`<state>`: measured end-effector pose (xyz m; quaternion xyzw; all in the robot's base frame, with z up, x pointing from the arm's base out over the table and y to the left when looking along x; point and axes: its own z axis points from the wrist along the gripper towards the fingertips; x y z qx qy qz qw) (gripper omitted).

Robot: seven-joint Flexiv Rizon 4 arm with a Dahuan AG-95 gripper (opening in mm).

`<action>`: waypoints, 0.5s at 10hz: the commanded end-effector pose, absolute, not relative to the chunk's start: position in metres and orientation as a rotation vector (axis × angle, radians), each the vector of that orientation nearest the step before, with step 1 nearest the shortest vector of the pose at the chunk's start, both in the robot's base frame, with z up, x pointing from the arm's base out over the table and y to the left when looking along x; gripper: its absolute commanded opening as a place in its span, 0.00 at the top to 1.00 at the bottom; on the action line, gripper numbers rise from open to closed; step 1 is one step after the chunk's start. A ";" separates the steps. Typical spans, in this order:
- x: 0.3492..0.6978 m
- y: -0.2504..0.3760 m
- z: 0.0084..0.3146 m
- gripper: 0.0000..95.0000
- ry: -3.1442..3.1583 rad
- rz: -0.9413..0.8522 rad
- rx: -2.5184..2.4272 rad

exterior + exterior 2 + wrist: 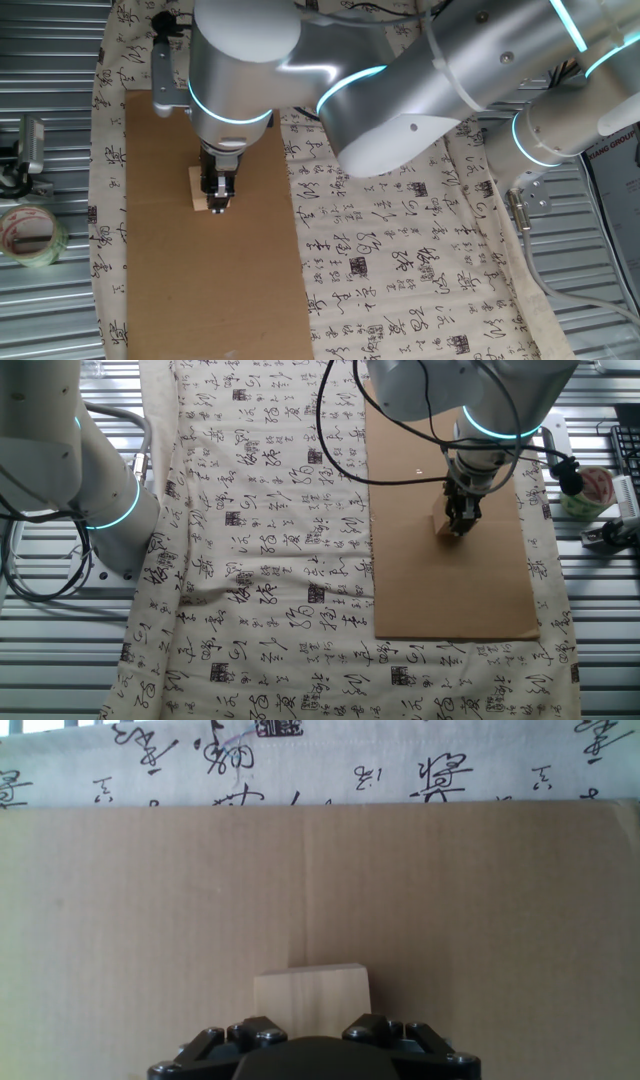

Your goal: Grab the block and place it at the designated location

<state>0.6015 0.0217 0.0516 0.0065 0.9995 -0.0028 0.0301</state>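
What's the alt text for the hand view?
A pale wooden block sits on brown cardboard just ahead of the dark hand. Cloth printed with black calligraphy runs along the top edge.

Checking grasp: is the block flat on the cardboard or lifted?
Cannot tell. The pincer hides the block's base; no view shows its underside against the cardboard.

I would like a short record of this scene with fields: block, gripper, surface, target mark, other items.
block: pale wooden cube on the cardboard
gripper: gripper down at the block; grip cannot be told
surface: cardboard on a printed cloth
target mark: not visible
other items: tape roll off the cloth
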 end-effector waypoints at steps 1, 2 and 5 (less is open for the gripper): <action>0.601 0.021 0.051 1.00 3.075 0.002 0.044; 0.602 0.021 0.050 1.00 3.073 0.005 0.049; 0.604 0.022 0.047 1.00 3.066 0.015 0.051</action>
